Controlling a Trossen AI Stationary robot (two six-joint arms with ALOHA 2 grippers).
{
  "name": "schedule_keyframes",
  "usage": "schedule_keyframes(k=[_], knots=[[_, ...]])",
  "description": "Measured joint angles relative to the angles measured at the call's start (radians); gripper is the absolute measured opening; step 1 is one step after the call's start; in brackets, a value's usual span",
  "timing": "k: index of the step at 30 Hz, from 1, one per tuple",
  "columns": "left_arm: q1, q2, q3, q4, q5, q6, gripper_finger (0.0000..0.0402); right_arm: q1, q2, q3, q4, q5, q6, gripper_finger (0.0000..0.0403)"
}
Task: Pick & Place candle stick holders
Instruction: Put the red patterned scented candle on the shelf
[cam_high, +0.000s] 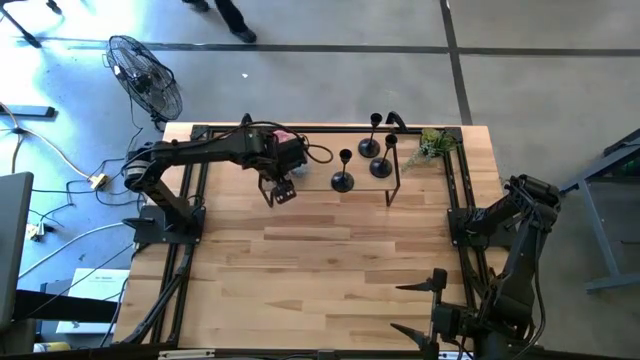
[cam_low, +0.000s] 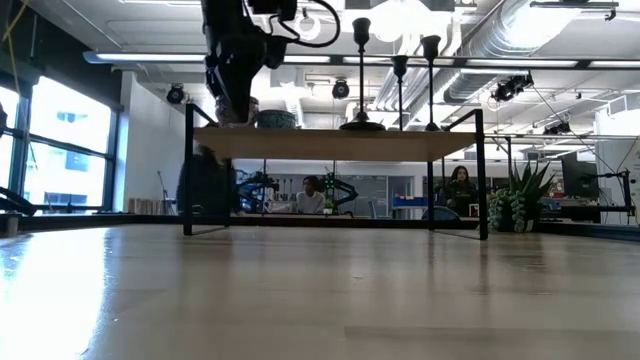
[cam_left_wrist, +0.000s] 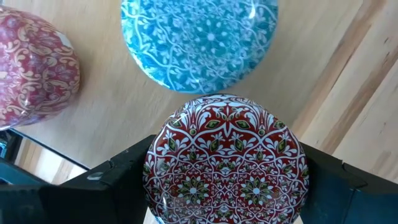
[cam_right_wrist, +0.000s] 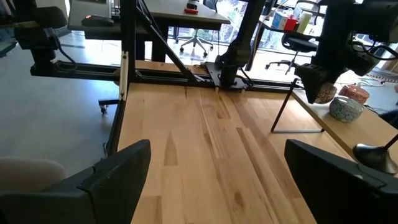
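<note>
**High view.** The left claw (cam_high: 280, 190) hangs over the left part of a raised shelf (cam_high: 315, 190) along the table's (cam_high: 330, 270) far edge. The three candle stick holders (cam_high: 371, 150) stand close together on the shelf's right part. The right claw (cam_high: 405, 307) waits at the near right corner. A plant (cam_high: 435, 145) sits at the far right corner, and a fan (cam_high: 145, 75) stands on the concrete floor.

**Low view.** The holders are tall and thin-stemmed. A sideways sweep of the arm along the shelf would likely topple one into its neighbours. Seated people (cam_low: 312, 195) show in the workshop behind.

**Left wrist view.** The left claw is closed around a red patterned tin (cam_left_wrist: 227, 162), not a holder. A blue tin (cam_left_wrist: 199, 40) and a pink tin (cam_left_wrist: 34, 68) lie just beside it. A skewed lift could nudge either of them, and the wide, smooth tin may slip.

**Right wrist view.** The right claw's fingers stand wide apart and hold nothing, above bare plank table.
</note>
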Motion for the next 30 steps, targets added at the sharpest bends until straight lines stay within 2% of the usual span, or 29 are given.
schedule_keyframes(k=[5,14,30], knots=[[0.000,0.000,-0.034,0.015,0.004,-0.001,0.0300,0.000,0.000,0.000,0.010,-0.001,0.000,0.0365],[-0.002,-0.002,-0.073,0.028,0.035,0.046,0.0342,-0.002,0.000,0.000,0.011,0.001,-0.004,0.0365],[-0.002,-0.028,-0.076,0.022,0.001,0.053,0.0347,-0.004,-0.001,0.000,0.010,0.006,-0.019,0.0365]])
